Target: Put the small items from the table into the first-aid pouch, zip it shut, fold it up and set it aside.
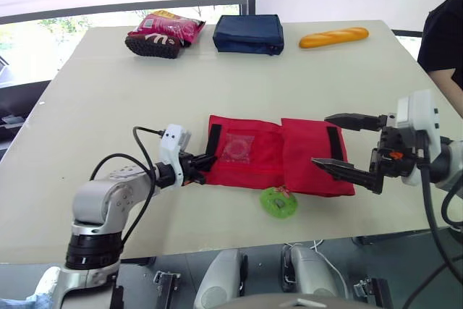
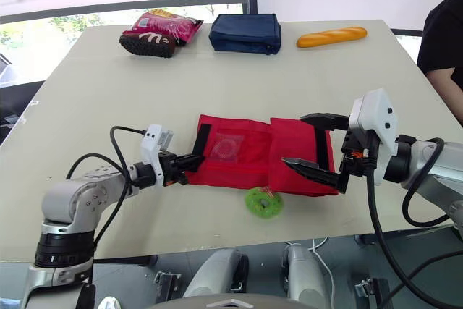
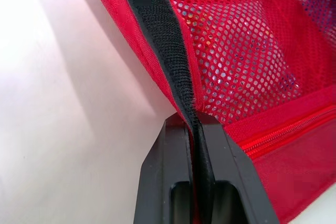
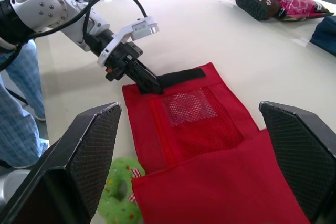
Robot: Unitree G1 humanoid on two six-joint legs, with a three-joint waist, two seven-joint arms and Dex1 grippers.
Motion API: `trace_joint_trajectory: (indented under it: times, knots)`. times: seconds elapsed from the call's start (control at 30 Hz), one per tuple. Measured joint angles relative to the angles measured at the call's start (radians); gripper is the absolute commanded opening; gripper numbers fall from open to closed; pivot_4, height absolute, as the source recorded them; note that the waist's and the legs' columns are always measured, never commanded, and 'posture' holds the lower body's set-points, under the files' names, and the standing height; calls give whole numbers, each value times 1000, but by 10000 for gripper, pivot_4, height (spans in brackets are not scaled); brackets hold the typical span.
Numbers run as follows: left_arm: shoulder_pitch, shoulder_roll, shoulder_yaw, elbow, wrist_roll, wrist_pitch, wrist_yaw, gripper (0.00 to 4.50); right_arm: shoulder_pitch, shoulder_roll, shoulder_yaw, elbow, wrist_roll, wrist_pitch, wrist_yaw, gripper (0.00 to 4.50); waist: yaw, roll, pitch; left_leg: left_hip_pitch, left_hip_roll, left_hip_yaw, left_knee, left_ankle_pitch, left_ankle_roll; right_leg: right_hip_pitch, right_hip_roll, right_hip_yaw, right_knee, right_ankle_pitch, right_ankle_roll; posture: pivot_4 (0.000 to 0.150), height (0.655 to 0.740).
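The left gripper [image 1: 206, 162] is pinched on the black strip [image 3: 157, 35] at the left end of the red first-aid pouch [image 1: 304, 153], which lies unfolded near the middle of the table's [image 1: 108, 92] front edge. A green ring-shaped item [image 1: 279, 202] lies just beside the pouch's front side, but packing looks finished. The right gripper [image 1: 322, 140] hovers over the pouch's right end, jaws spread wide; it should next close on that end.

A pink snack bag [image 1: 172, 26], a navy zipped case [image 1: 248, 33] and a baguette [image 1: 333, 37] are lying along the frame's top.
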Motion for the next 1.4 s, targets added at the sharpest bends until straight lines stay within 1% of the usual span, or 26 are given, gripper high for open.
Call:
trace_joint_trajectory:
  times: [0.07, 0.17, 0.2, 0.23, 0.3, 0.33, 0.37, 0.43, 0.47, 0.57, 0.6, 0.63, 0.7, 0.77, 0.83, 0.9, 1.07, 1.17, 1.23, 1.3, 1.37, 1.4]
  knots:
    - [0, 61, 25, 38, -9, -6, -47, 501, 0, -12, 0, 1, -11, 0, 7, 45000, -2, 0, 0, 0, 1, 0, 0, 0, 0, -1, 1, 0, 0, 0, -1, 1500, 7397]
    - [-3, 195, 62, 113, -6, -71, -166, 501, -9, -15, 2, 7, -13, -1, 22, 45000, 1, 0, 1, -1, 1, 0, -1, 0, 0, -2, 0, -1, 0, -1, -2, 1500, 7397]
    - [-12, 224, 69, 134, -7, -87, -201, 501, -14, -15, 9, 13, -20, -3, 26, 45000, 2, 0, 1, -2, 0, 0, -1, 0, 0, -2, 0, -1, 0, -1, -2, 1500, 7397]
    - [-16, 230, 71, 139, -7, -90, -213, 501, -18, -15, 16, 15, -27, -5, 28, 45000, 4, 0, 1, -2, 0, 0, -1, 0, 0, -2, -1, -1, -1, -1, -2, 1500, 7397]
    - [-33, 251, 71, 165, -17, -102, -277, 501, -55, -13, 78, 28, -86, -25, 41, 45000, 6, -1, 1, -2, 0, 0, -1, 0, 0, -2, -1, -2, -2, -2, -2, 1500, 7397]
    - [-49, 264, 69, 169, -30, -104, -318, 0, -85, 2, 124, 49, -124, -36, 41, 39680, 5, -2, 1, -3, 0, 0, 0, 0, 0, -2, -1, -2, -2, -2, -2, 1500, 7397]
    - [-61, 269, 67, 168, -39, -105, -339, 0, -101, 17, 147, 64, -140, -42, 38, 35918, 5, -2, 1, -3, 0, -1, 0, 0, 0, -2, -1, -2, -2, -2, -2, 1500, 7397]
    - [-79, 282, 68, 161, -75, -100, -394, 0, -132, 76, 210, 114, -188, -61, 38, 26077, 3, -2, 1, -3, 0, 0, 0, 1, -2, -2, -2, -2, -2, -1, -2, 1500, 7397]
    - [-84, 286, 68, 158, -89, -98, -413, 0, -132, 86, 247, 134, -217, -73, 46, 20124, 4, -2, 1, -4, 0, -1, -1, 1, -2, -3, -2, -3, -2, -1, -1, 1500, 7397]
    - [-94, 298, 67, 163, -99, -90, -441, 0, -145, 138, 347, 206, -315, -128, 83, 4831, 2, -2, 1, -6, 0, 0, -1, 2, -4, -6, -1, -2, -2, 0, -1, 1500, 7397]
    - [-101, 299, 67, 165, -100, -89, -446, 0, -152, 154, 385, 238, -352, -151, 94, 548, 1, -2, 1, -7, 0, 0, -1, 2, -4, -6, -1, -2, -2, 0, -1, 1500, 7397]
    - [-109, 303, 67, 167, -106, -88, -453, 0, -160, 176, 429, 282, -401, -183, 111, 548, 1, -2, 1, -7, 0, 0, 0, 2, -4, -7, -1, -2, -2, 0, -1, 1500, 7397]
    - [-119, 303, 69, 167, -117, -82, -464, 0, -169, 225, 470, 359, -460, -230, 124, 548, 1, -2, 1, -7, 0, 0, 0, 3, -4, -7, -1, -2, -1, 0, -1, 1500, 7397]
    - [-141, 299, 76, 162, -157, -61, -474, 0, -177, 274, 522, 469, -547, -306, 137, 548, 2, -2, 1, -9, 0, 0, 1, 3, -4, -8, -1, -2, 0, 0, -1, 1500, 7397]
    - [-151, 296, 92, 159, -192, -38, -478, 0, -177, 305, 552, 535, -605, -370, 156, 548, 2, -2, 1, -9, -1, 0, 1, 3, -4, -8, -1, -2, 0, 0, -1, 1500, 7397]
    - [-166, 293, 93, 153, -218, -20, -478, 0, -183, 323, 567, 559, -633, -399, 162, 548, 1, -2, 1, -9, -1, 0, 1, 3, -5, -8, -1, -2, 0, 0, -1, 1500, 7397]
    - [-239, 264, 102, 118, -350, 53, -487, 0, -198, 331, 602, 585, -725, -446, 172, 548, 0, -4, 0, -3, 0, 0, 1, 3, -5, -3, -1, -2, 1, 0, -1, 1500, 7397]
    - [-298, 207, 89, 104, -407, 91, -466, 0, -202, 348, 606, 587, -750, -445, 170, 548, -2, -4, 0, 1, 0, -1, 0, 3, -5, 0, 0, -2, 1, -1, -1, 1500, 7397]
    - [-338, 152, 53, 97, -421, 96, -449, 0, -208, 365, 608, 594, -764, -443, 168, 548, -5, -5, -1, 1, 0, -1, 0, 3, -5, 1, 0, -2, 1, 0, -1, 1500, 7397]
    - [-364, 87, -3, 92, -415, 91, -443, 0, -212, 380, 609, 602, -774, -441, 168, 548, -9, -5, -1, 2, 0, -1, 0, 3, -5, 1, 0, -1, 1, 0, -2, 1500, 7397]
    - [-373, 25, -88, 93, -382, 69, -443, 0, -218, 401, 612, 607, -789, -436, 167, 548, -15, -5, -1, 2, 0, -1, 0, 3, -5, 1, 1, 0, 1, 0, -2, 1500, 7397]
    - [-373, 13, -116, 95, -368, 61, -443, 0, -221, 405, 613, 608, -794, -436, 167, 548, -19, -5, -1, 2, 0, -1, 0, 3, -5, 1, 1, 0, 1, 0, -2, 1500, 7397]
